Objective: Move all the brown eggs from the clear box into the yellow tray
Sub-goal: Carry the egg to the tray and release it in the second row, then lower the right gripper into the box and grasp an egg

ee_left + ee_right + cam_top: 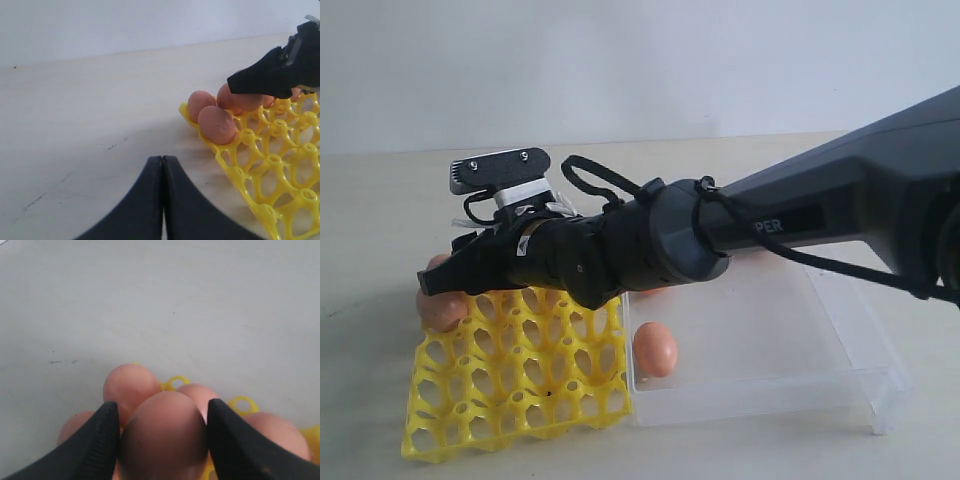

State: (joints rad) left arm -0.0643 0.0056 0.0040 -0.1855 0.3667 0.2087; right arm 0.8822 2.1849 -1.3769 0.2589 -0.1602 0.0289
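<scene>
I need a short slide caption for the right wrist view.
The right fingers grip a brown egg close to other eggs in the yellow tray.

A pale beige table (380, 220) carries the yellow tray (450, 412) and, just beside it, the clear box (750, 330).

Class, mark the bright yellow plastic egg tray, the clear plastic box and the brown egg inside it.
Yellow tray (470, 437): exterior view, front rim.
Clear box (770, 398): exterior view, front wall.
Brown egg (655, 348): exterior view, shell middle.

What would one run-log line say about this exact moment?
right gripper: holding brown egg over yellow tray | left gripper: shut, empty | clear box: leftover egg visible
</scene>
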